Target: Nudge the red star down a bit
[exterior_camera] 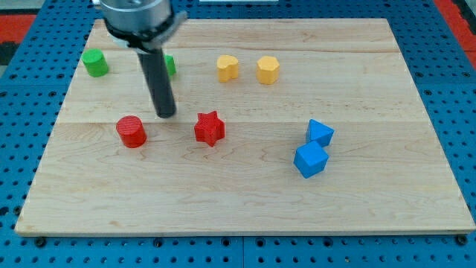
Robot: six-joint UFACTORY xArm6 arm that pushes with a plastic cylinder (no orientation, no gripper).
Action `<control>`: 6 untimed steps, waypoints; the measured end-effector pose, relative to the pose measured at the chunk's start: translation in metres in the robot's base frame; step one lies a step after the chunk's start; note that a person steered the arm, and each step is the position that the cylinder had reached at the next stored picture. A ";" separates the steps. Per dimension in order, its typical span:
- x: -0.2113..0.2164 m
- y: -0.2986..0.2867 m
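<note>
The red star [210, 128] lies on the wooden board [245, 201], a little left of the middle. My tip [165, 115] rests on the board to the star's upper left, a short gap away and not touching it. A red cylinder [132, 132] stands to the tip's lower left. The rod rises from the tip toward the view's top and hides part of a green block [170, 65].
A green block [95, 63] sits at the top left. Two yellow blocks [227, 68] [268, 70] sit at the top middle. A blue cube and a blue triangular block touch each other at the right. A blue pegboard [461, 112] surrounds the board.
</note>
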State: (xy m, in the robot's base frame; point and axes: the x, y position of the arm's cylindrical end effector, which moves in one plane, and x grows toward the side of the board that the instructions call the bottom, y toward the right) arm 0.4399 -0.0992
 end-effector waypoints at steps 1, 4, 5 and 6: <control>0.030 0.029; -0.014 0.067; 0.004 0.084; 0.001 0.078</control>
